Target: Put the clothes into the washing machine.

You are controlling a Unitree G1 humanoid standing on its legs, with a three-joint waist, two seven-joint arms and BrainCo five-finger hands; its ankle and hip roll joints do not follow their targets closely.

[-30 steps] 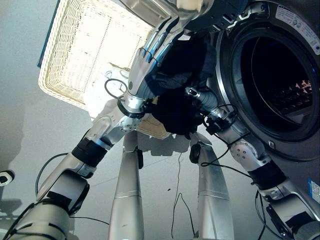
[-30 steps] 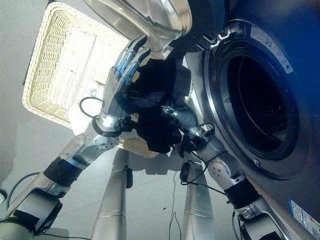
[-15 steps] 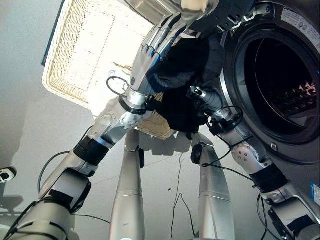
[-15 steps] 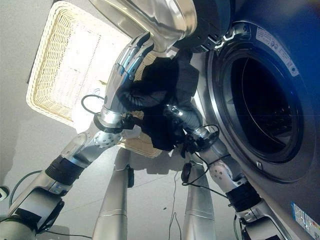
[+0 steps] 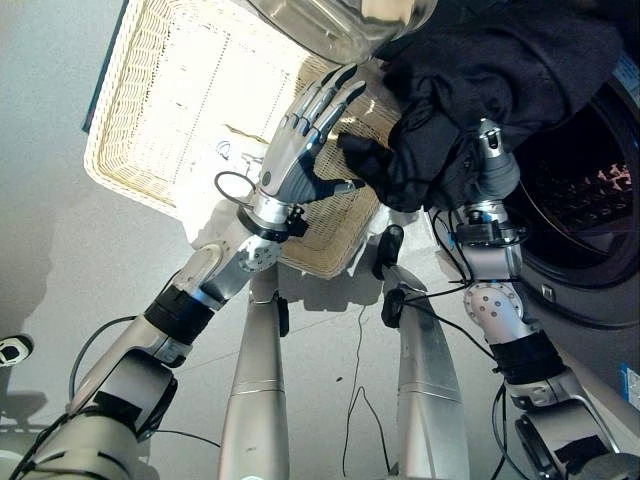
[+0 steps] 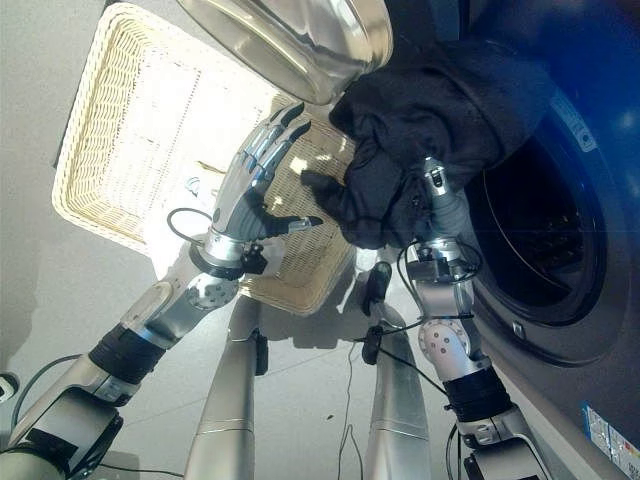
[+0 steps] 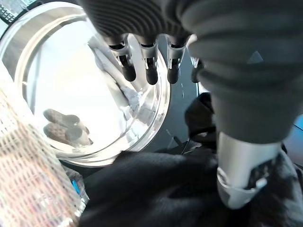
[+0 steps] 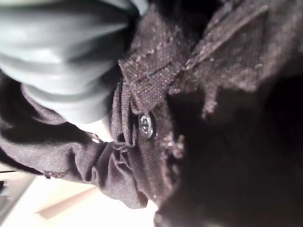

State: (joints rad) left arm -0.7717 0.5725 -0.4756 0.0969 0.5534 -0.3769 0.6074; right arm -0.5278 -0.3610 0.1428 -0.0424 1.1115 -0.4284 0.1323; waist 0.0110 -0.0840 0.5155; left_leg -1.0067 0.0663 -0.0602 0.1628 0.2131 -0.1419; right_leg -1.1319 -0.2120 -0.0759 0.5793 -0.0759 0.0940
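A dark garment (image 5: pixel 490 80) is bunched up high against the upper edge of the washing machine's round opening (image 5: pixel 590 215). It sits over my right hand (image 5: pixel 493 168), whose wrist rises under it, fingers buried in the cloth. The right wrist view has dark knit cloth with a small button (image 8: pixel 145 125) pressed close. My left hand (image 5: pixel 300 140) is open with straight fingers over the wicker basket (image 5: pixel 160 110), just left of the garment and apart from it. In the left wrist view its fingers (image 7: pixel 150 66) point at the open door's glass bowl (image 7: pixel 61 85), with the garment (image 7: pixel 161 189) below.
The machine's open door (image 5: pixel 340 25) hangs over the basket's far side. A white item (image 5: pixel 222 158) lies at the basket's near edge. The grey floor (image 5: pixel 50 260) spreads to the left. The dark drum (image 6: pixel 520 230) is open on the right.
My right hand has carried the garment up and to the right, to the machine's opening. The left hand has come off the cloth and stays open over the basket.
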